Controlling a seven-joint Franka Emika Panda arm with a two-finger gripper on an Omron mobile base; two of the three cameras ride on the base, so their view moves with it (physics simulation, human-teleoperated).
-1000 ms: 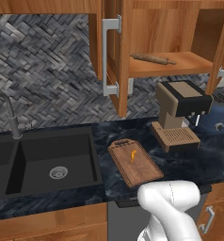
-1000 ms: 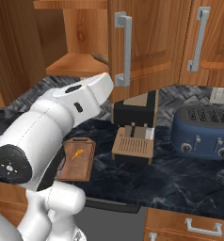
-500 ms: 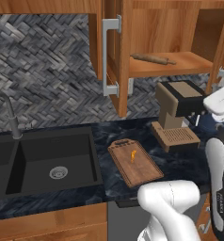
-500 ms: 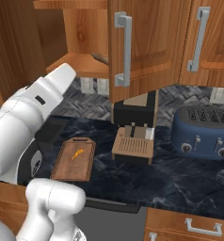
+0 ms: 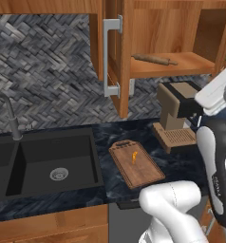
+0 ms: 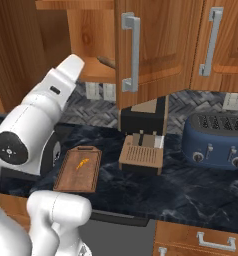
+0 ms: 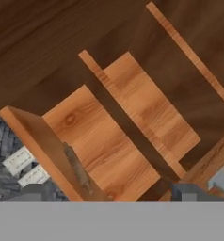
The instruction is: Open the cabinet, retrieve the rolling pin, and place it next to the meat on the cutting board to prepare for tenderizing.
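The cabinet [image 5: 162, 28] stands with its left door [image 5: 114, 57] swung open, and the rolling pin [image 5: 155, 59] lies on its lower shelf. The hand view looks into that cupboard, where the rolling pin [image 7: 78, 170] rests near the shelf's back edge. My gripper [image 7: 109, 194] is open, its fingertips [image 7: 33, 192] set wide apart with nothing between them, a little short of the pin. On the dark counter lies the cutting board [image 5: 136, 163] with the meat [image 5: 134, 156] on it. From the right I see the board [image 6: 78, 169], the meat [image 6: 82, 163] and one end of the pin [image 6: 107, 61].
A coffee machine [image 5: 176, 114] stands right of the board under the open cupboard, and a black sink [image 5: 39, 161] with a tap lies left. A blue toaster [image 6: 218, 142] sits at the right. The open door's handle [image 6: 131, 52] juts toward me. Wall sockets [image 7: 20, 160] show below the shelf.
My arm has swung upward toward the open cupboard: it has entered the left base view at the right edge and risen in the right base view. Door, pin and board are unmoved.
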